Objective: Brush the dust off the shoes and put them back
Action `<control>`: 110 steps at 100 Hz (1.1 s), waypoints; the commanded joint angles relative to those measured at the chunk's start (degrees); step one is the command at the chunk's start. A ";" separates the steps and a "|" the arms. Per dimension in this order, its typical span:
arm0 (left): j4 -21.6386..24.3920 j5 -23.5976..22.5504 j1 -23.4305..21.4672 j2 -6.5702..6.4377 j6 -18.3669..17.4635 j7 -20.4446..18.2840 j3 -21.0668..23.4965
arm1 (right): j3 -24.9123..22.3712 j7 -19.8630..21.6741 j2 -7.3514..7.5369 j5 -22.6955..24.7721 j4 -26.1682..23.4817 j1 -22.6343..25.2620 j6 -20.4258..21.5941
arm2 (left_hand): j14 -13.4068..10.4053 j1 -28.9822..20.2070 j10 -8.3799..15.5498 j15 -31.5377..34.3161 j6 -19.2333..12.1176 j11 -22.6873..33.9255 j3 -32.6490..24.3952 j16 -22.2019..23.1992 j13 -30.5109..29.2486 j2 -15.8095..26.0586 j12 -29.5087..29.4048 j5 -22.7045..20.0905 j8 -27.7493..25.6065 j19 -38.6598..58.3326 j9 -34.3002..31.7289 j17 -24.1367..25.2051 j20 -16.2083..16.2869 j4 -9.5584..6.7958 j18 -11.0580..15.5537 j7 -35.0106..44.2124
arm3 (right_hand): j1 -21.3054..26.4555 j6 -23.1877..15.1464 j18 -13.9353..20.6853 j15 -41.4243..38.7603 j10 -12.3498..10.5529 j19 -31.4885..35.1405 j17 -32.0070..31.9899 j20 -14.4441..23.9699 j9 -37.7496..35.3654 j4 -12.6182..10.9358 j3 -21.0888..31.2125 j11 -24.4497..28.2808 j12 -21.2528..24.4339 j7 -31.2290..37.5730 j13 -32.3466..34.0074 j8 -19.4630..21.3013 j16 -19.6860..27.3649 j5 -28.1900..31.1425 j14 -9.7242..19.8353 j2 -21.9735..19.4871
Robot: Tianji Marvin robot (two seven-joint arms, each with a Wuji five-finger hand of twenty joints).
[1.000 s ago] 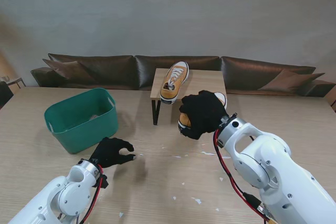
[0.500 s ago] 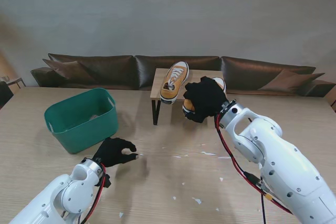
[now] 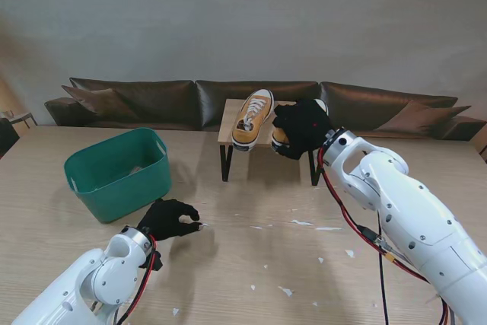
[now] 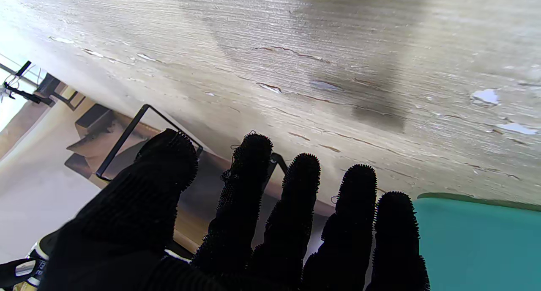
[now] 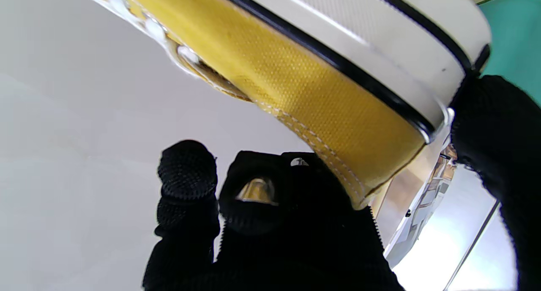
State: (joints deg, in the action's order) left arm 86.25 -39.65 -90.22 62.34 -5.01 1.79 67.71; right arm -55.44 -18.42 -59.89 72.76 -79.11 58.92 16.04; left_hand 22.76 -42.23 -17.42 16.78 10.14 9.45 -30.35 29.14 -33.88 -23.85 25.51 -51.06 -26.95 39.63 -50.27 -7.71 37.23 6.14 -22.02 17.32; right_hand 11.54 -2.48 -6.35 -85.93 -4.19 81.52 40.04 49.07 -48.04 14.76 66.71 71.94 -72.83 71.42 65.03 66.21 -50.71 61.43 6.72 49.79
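The second yellow shoe (image 3: 278, 136) is gripped in the right robot hand (image 3: 301, 129), just right of center in the upper half of the stand view, held at the right part of the little wooden rack (image 3: 230, 116). Most of it is hidden behind the black glove, so whether it's touching the rack top can't be told. In the right wrist view, the yellow canvas and white sole (image 5: 338, 83) are seen clamped between fingers and thumb. The other yellow shoe (image 3: 253, 117) is parked on the rack just left of it, toe toward the camera. Lower left, the left robot hand (image 3: 169, 219) is seen empty over the counter (image 3: 251, 256), fingers loosely spread. A green bin (image 3: 118, 173) is seen at mid left, and white scraps (image 3: 284, 291) are scattered around.
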 commanded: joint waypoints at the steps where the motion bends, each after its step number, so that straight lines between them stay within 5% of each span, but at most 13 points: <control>1: 0.08 0.39 0.28 0.11 0.33 -1.38 -0.26 | 0.27 0.45 0.27 0.50 -0.80 -1.00 0.34 | 0.86 -0.38 -0.38 -0.77 0.14 -0.41 1.31 -0.37 2.16 1.76 -0.50 0.03 0.20 -1.19 1.54 1.07 0.98 -1.60 -0.65 -0.28 | 8.02 -4.69 1.12 -0.16 -6.70 -0.86 -7.45 -0.24 3.19 -4.34 9.68 -3.33 2.03 14.42 -0.48 4.04 -0.07 2.83 1.99 -1.98; 52: -1.17 1.95 2.08 0.39 2.56 -1.64 -1.97 | 11.03 -8.03 -1.07 -3.38 12.46 -11.29 -0.75 | 0.89 -0.60 -0.51 -0.79 0.28 -0.43 2.11 -0.31 2.36 2.52 -0.46 -0.22 0.13 -1.62 1.52 1.17 1.28 -1.70 -0.60 -0.21 | 7.72 -6.40 1.07 -0.25 -6.32 -0.34 -8.41 -0.77 4.07 -4.13 8.91 -2.86 4.65 13.63 -0.64 4.07 0.40 1.61 1.11 -2.72; 92: -2.28 3.20 3.44 0.79 4.88 -1.14 -3.46 | 23.02 -16.85 -4.18 -10.03 26.46 -20.28 -1.00 | 1.05 -0.94 -0.68 -0.86 0.60 -0.49 2.67 -0.30 2.54 2.86 -0.46 -0.56 0.00 -2.03 1.54 1.28 1.51 -1.76 -0.60 -0.07 | 8.42 -6.71 1.55 -0.32 -6.21 0.20 -8.37 -1.38 4.64 -3.27 9.10 -2.06 6.33 13.51 -0.55 3.19 0.96 1.19 1.09 -1.69; 110: -2.99 3.77 4.14 0.93 5.41 -0.99 -4.28 | 27.99 -18.63 -5.43 -12.48 31.63 -23.25 -0.96 | 0.94 -0.97 -0.79 -0.82 0.67 -0.49 2.81 -0.25 2.50 2.98 -0.45 -0.62 -0.05 -2.18 1.50 1.28 1.65 -1.79 -0.61 -0.06 | 7.89 -8.36 1.39 -0.29 -5.00 0.36 -8.82 -1.83 5.95 -1.86 9.53 -3.54 8.99 11.69 -0.92 1.08 1.31 1.56 0.89 2.28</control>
State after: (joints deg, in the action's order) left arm 83.39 -36.18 -86.24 62.79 0.17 1.78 63.60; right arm -27.48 -37.59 -65.05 59.89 -47.38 36.48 15.06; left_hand 22.84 -42.27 -17.45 16.75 10.22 9.45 -28.46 29.14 -33.83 -23.16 25.51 -51.06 -26.94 38.86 -50.27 -7.64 37.92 6.14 -22.02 17.32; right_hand 11.53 -3.27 -5.69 -85.58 -5.11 81.52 40.04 48.19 -45.67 15.52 66.69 70.74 -66.23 72.85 65.02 65.44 -50.31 60.81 7.01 49.79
